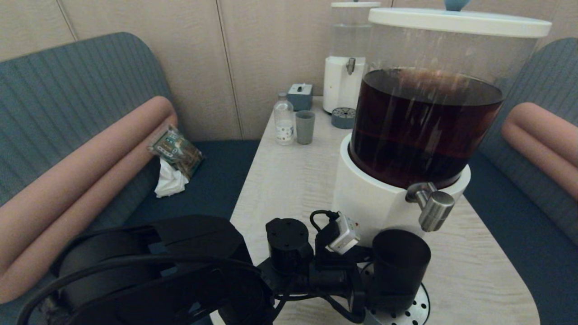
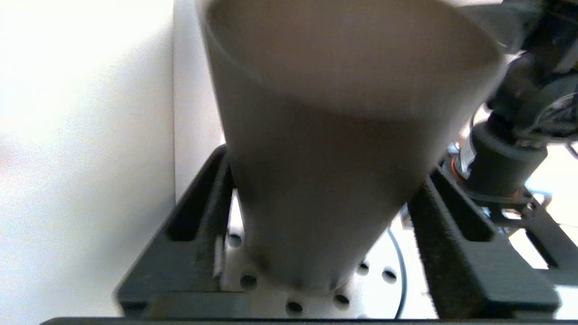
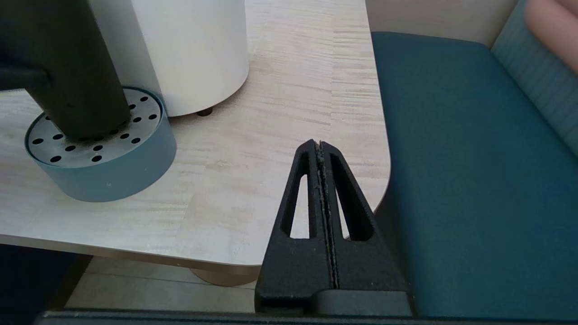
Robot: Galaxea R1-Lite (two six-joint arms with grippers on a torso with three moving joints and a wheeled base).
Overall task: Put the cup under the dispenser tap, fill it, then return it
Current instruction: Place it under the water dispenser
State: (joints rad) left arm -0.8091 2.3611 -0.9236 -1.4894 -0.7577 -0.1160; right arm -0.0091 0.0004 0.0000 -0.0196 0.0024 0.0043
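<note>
The black cup [image 1: 399,262] stands upright on the perforated drip tray [image 1: 417,309], just below and slightly left of the steel dispenser tap [image 1: 433,207] of the big dispenser [image 1: 424,117] holding dark brown liquid. My left gripper [image 1: 375,289] reaches in from the left, low on the cup. In the left wrist view the cup [image 2: 343,90] stands between both fingers [image 2: 203,216], which are opening. No liquid runs from the tap. My right gripper [image 3: 319,144] hovers shut and empty off the table's near right corner, with the cup [image 3: 67,67] on the tray [image 3: 113,171] to its side.
At the table's far end stand a smaller clear-liquid dispenser [image 1: 345,58], a grey-green cup [image 1: 305,127], a small bottle [image 1: 284,119] and a grey box [image 1: 300,95]. A snack packet [image 1: 176,151] and tissue lie on the left bench. Blue benches flank the table.
</note>
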